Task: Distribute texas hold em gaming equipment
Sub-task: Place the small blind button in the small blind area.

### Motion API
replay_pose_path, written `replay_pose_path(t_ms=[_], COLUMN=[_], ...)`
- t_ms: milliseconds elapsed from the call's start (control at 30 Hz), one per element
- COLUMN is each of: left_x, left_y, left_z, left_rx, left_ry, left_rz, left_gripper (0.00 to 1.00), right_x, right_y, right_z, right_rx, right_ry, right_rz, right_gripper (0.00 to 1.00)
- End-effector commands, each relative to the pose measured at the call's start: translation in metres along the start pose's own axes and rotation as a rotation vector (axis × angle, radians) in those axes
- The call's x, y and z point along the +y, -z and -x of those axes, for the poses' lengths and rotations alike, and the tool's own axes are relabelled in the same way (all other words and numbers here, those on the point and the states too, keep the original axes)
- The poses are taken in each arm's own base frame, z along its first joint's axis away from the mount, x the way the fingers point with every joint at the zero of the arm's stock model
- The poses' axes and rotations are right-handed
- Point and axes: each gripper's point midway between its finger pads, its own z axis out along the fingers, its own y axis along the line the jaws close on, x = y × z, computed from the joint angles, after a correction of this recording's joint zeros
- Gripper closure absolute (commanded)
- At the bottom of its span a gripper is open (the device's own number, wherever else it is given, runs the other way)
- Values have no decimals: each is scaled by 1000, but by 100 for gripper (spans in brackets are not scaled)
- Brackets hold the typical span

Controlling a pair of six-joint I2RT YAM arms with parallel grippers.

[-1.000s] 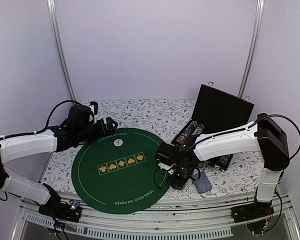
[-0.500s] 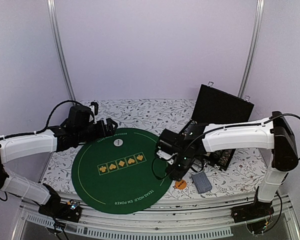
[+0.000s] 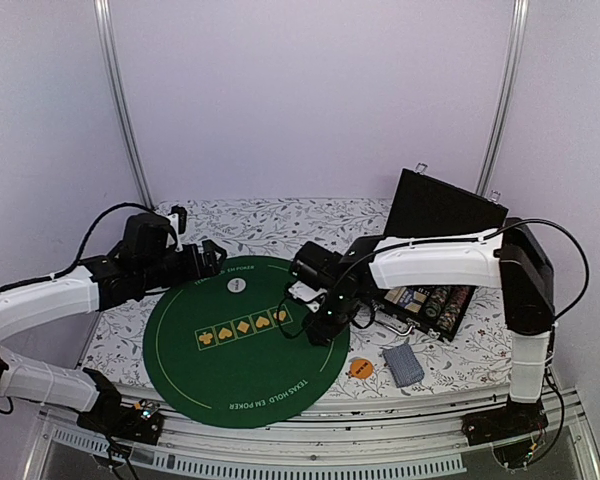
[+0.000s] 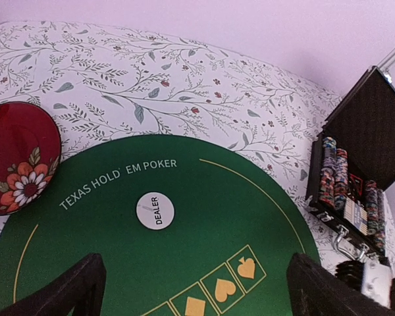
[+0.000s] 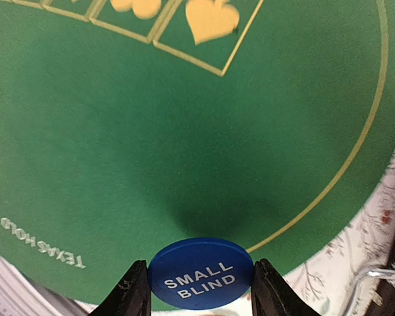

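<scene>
My right gripper (image 5: 201, 284) is shut on a round blue button (image 5: 201, 268) marked SMALL BLIND, held by its edges above the green poker mat (image 5: 184, 131). In the top view that gripper (image 3: 319, 328) hangs over the mat's right part, near the spade square. A white DEALER button (image 4: 155, 210) lies on the mat (image 3: 230, 370) toward the back. An orange button (image 3: 360, 368) and a deck of blue-grey backed cards (image 3: 403, 363) lie on the cloth right of the mat. My left gripper (image 4: 194, 296) stands open and empty above the mat's back left (image 3: 212, 256).
An open black case (image 3: 435, 215) with rows of striped poker chips (image 4: 334, 179) stands at the right, close behind the right arm. A dark red disc with a flower (image 4: 16, 158) lies on the floral cloth at the mat's far left edge.
My right gripper has carried the blue button from the front right rim leftward and farther back over the mat. The orange button it covered now shows. The left arm shifted slightly.
</scene>
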Motion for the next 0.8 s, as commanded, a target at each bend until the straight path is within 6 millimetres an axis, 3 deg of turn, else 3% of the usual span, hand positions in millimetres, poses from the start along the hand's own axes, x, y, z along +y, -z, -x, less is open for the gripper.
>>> replay_pose_path(t_ms=[0, 300, 433, 500, 533, 600, 633, 767], left_x=[7, 8, 7, 6, 5, 5, 4, 4], left_y=[3, 1, 0, 0, 0, 1, 1, 4], left_z=[-5, -5, -4, -3, -3, -1, -1, 1], left_rx=[12, 12, 11, 11, 12, 11, 9, 6], left_ry=[-27, -32, -34, -35, -34, -35, -36, -42], left_rz=[26, 29, 27, 24, 22, 21, 21, 21], left_gripper=[2, 2, 2, 2, 2, 2, 2, 2], right_x=[14, 27, 19, 14, 13, 14, 16, 15], right_y=[-18, -38, -41, -41, -41, -38, -33, 8], right_z=[-2, -42, -42, -39, -39, -35, -32, -21], right_rx=[55, 163, 160, 160, 161, 152, 140, 46], right_ry=[16, 27, 24, 21, 21, 26, 30, 29], right_rz=[101, 92, 43, 11, 1, 2, 14, 27], right_gripper=[69, 70, 66, 59, 50, 7, 0, 1])
